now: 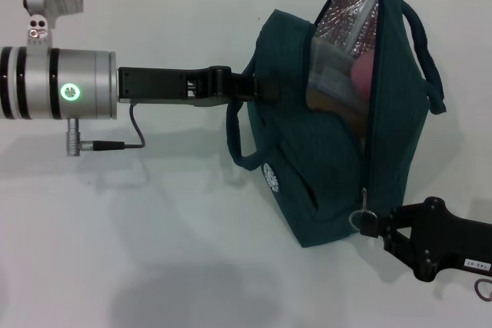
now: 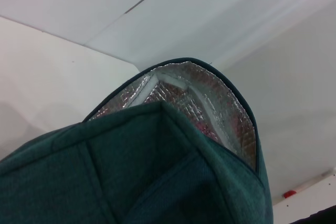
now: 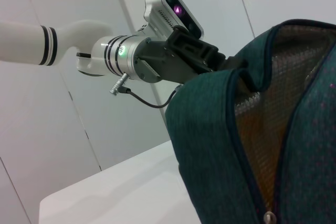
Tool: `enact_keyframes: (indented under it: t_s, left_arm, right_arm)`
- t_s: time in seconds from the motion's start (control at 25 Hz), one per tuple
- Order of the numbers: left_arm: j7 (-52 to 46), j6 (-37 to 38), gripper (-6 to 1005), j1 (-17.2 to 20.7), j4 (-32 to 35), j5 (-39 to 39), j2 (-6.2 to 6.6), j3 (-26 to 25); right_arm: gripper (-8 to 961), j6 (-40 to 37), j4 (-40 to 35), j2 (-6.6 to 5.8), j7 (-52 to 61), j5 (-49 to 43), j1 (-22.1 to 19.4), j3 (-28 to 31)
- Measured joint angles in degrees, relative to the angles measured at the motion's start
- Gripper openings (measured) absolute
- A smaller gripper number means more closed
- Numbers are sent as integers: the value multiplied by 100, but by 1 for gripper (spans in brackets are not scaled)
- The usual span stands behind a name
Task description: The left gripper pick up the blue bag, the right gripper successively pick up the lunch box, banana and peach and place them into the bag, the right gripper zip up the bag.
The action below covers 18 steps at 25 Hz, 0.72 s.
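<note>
Blue bag [image 1: 330, 151]: it stands on the white table [image 1: 154, 251], a bit tipped, with its mouth open at the top. The zip is shut only at the low end near the ring pull [image 1: 363, 219].
Inside the bag: shiny silver lining [image 2: 220, 108], a clear box shape that looks like the lunch box [image 1: 338, 74], and something pink beside it, most likely the peach [image 1: 361, 74]. I can't pick out the banana in there.
Left gripper [image 1: 257, 86]: it reaches in from the left and pinches the bag's rim by the near handle [image 1: 238, 144], holding that side up.
Right gripper [image 1: 375, 228]: it sits low at the bag's front corner, right at the ring pull. I think its fingers are closed on the ring, but that is hard to see for sure.
Step now: zipping the bag looks like the job left to do.
What could go wrong: the ring is small, so it may slip out if the hold is weak.
Also: a pull to the side could drag the bag and tip it.
Also: if the left gripper lets the rim sag, the zip may jam on loose cloth.
</note>
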Motion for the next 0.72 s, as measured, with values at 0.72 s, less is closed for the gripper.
enact_keyframes:
  t_s: [0.72]
  left_arm:
    - [106,0,126,7,0,0,0,0]
  right_arm:
    - [14,-577,-171,-101,0,658,-450,125]
